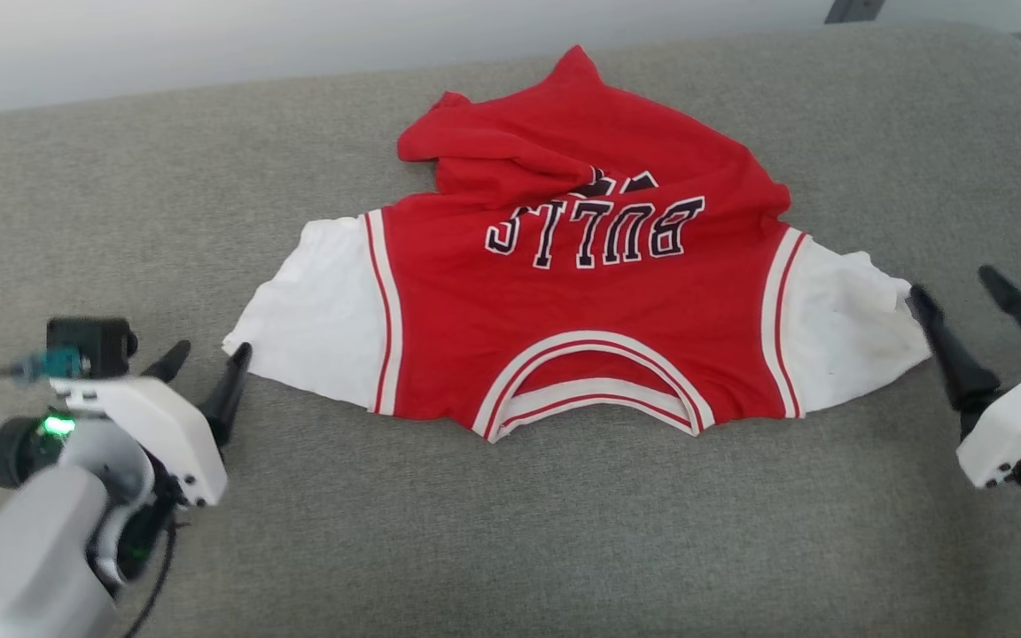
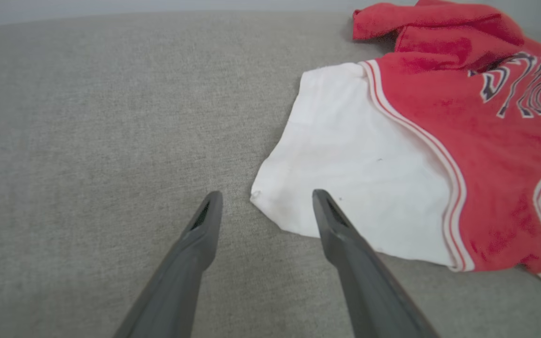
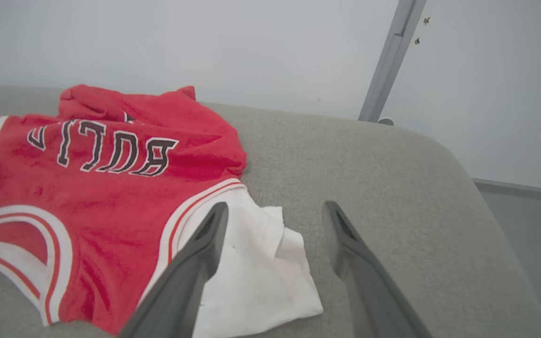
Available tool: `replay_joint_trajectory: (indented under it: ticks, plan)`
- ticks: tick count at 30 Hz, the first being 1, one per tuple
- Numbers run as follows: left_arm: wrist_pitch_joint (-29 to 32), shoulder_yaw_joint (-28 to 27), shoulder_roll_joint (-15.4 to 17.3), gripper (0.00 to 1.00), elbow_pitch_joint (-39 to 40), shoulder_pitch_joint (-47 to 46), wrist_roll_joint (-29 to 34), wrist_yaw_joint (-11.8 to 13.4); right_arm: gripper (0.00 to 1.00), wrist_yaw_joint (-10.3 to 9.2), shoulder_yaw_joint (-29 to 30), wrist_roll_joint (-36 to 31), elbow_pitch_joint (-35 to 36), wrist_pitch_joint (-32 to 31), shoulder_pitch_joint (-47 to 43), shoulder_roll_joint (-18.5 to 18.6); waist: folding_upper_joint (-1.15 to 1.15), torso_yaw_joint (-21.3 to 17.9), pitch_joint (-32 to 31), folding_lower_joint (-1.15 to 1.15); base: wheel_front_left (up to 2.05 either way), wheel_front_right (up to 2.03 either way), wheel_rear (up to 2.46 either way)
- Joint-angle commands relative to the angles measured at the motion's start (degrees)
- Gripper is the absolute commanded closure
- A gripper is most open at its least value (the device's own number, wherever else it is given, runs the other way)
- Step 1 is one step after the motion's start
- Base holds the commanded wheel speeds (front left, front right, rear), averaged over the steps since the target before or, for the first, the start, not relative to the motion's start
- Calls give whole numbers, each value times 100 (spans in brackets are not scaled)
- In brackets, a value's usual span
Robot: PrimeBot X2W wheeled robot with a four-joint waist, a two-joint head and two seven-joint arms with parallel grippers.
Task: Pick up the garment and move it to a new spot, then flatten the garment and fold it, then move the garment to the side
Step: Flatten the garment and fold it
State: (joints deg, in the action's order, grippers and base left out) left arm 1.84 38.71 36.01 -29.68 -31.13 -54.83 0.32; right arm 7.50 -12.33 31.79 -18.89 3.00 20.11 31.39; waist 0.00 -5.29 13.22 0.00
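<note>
The garment (image 1: 581, 301), a red jersey with white short sleeves and block lettering, lies spread on the grey cushion with its neckline toward me and its lower part bunched at the far side. My left gripper (image 1: 206, 359) stands open right at the corner of the left white sleeve (image 2: 345, 159), whose tip lies between the two fingers (image 2: 266, 197). My right gripper (image 1: 958, 288) is open at the edge of the right white sleeve (image 3: 261, 267), holding nothing. The left sleeve rests flat on the cushion; the right one is rumpled.
The grey cushioned surface (image 1: 510, 532) curves away at its far right corner (image 3: 439, 155). A pale wall and a grey metal post (image 3: 388, 61) stand behind it.
</note>
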Motion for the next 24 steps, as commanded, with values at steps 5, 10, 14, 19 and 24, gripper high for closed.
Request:
replay_joint_trajectory:
  ticks: [5, 10, 14, 19, 24]
  plan:
    - [-1202, -135, -265, 0, 237, 569, 269, 382, 0, -2, -606, 73, 474, -665, -247, 503, 0, 193, -102, 0, 0, 0, 0]
    - [-1685, -372, -722, 0, 592, 969, 555, 607, 0, -3, -1153, 329, 816, -1447, -428, 1141, 0, 486, -58, 0, 0, 0, 0]
    - [-1704, -1097, -1204, 0, 1261, 1351, 1284, 690, 0, -2, -1335, 431, 981, -1803, -476, 1525, 0, 756, 45, 0, 0, 0, 0]
    - [-1707, -1925, -1888, 0, 1954, 1921, 2388, 612, 0, -2, -1519, 500, 939, -2054, -383, 1781, 0, 1050, 175, 0, 0, 0, 0]
    - [-1708, -2493, -2516, 0, 2236, 2342, 3277, 250, 0, -8, -1900, 503, 587, -2509, -191, 2072, 0, 1310, 360, 0, 0, 0, 0]
